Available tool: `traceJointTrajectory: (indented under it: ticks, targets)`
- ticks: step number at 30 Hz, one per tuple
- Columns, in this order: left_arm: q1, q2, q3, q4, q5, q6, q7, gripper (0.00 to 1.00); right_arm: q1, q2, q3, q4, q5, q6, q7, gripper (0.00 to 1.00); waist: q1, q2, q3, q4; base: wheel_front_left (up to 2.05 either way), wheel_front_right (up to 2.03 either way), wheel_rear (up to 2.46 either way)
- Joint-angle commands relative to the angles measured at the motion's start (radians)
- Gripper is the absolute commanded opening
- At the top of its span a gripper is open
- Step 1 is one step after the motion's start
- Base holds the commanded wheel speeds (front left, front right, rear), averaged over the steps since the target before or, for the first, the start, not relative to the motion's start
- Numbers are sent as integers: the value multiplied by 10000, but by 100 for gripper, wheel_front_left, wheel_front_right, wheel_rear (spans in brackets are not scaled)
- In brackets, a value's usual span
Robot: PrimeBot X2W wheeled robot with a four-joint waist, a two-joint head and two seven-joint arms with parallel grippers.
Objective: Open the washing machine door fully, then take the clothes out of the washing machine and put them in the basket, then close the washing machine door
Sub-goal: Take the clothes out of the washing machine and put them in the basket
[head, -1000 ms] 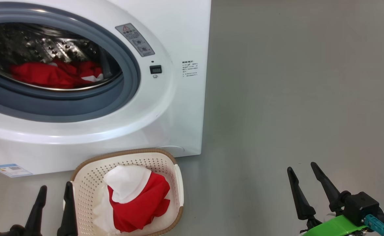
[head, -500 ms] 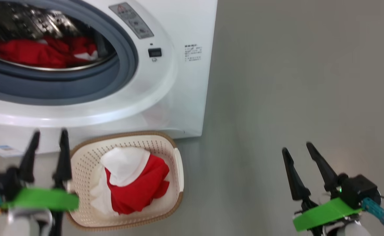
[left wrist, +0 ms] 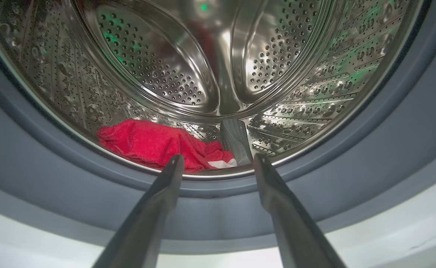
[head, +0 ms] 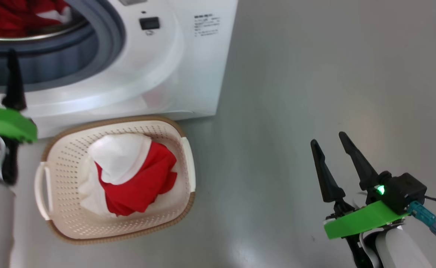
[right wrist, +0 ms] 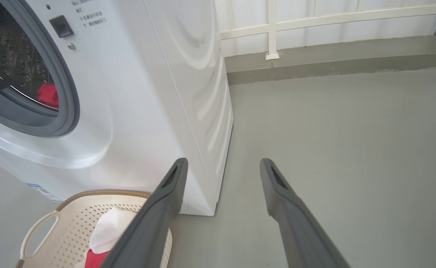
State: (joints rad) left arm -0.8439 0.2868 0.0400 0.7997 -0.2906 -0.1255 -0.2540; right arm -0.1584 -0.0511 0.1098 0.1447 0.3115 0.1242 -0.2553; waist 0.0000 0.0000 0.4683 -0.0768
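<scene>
- Clothes (left wrist: 147,141) of bright red fabric with white trim lie low in the steel perforated drum (left wrist: 158,74) of the big white washing machine (head: 188,67); more fill the cream perforated plastic basket (head: 65,212) on the grey floor (head: 314,74), just before the machine's front.
- Left pincer (left wrist: 218,158), fingers apart, empty, points into the drum mouth.
- Right pincer (head: 327,138), fingers apart, empty, hangs over floor well apart from the basket.
</scene>
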Motion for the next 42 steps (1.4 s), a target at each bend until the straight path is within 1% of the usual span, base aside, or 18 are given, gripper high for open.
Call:
traceJointTrajectory:
  ticks: [1, 6, 10, 17, 18, 23, 28, 41, 42]
  targets:
    - [-494, 608, 158, 180, 162, -52, -59, 100, -187, 7, 249, -275, 165, 65, -65, 100, 0, 0, 511, -417, 0, 0, 0]
    - [-1989, 1018, -58, 1775, 336, -39, -48, 100, -369, 7, 395, -324, 296, 65, -65, 100, 0, 0, 849, -683, 0, 0, 0]
    - [-2871, 1296, -201, 2758, 488, 45, -50, 100, -454, 8, 520, -376, 373, 65, -65, 100, 0, 0, 1063, -878, 0, 0, 0]
    - [-3788, 1723, -256, 3726, 564, 247, -61, 100, -532, 8, 696, -461, 441, 65, -65, 100, 0, 0, 1359, -1148, 0, 0, 0]
    - [-3902, 1809, -278, 3844, 601, 333, -62, 100, -543, 8, 719, -473, 448, 65, -65, 100, 0, 0, 1419, -1184, 0, 0, 0]
    - [-4337, 2218, -357, 4236, 702, 563, -69, 100, -581, 8, 839, -548, 466, 65, -65, 100, 0, 0, 1715, -1345, 0, 0, 0]
    - [-4616, 2522, -405, 4439, 709, 603, -73, 100, -596, 8, 907, -616, 454, 65, -65, 100, 0, 0, 1985, -1451, 0, 0, 0]
    - [-5008, 2777, -664, 4640, 781, 697, -77, 100, -696, 8, 1050, -722, 417, 65, -65, 100, 0, 0, 2329, -1568, 0, 0, 0]
    - [-5020, 2802, -672, 4655, 776, 717, -77, 97, -702, 8, 1074, -724, 416, 65, -65, 100, 0, 0, 2341, -1589, 0, 0, 0]
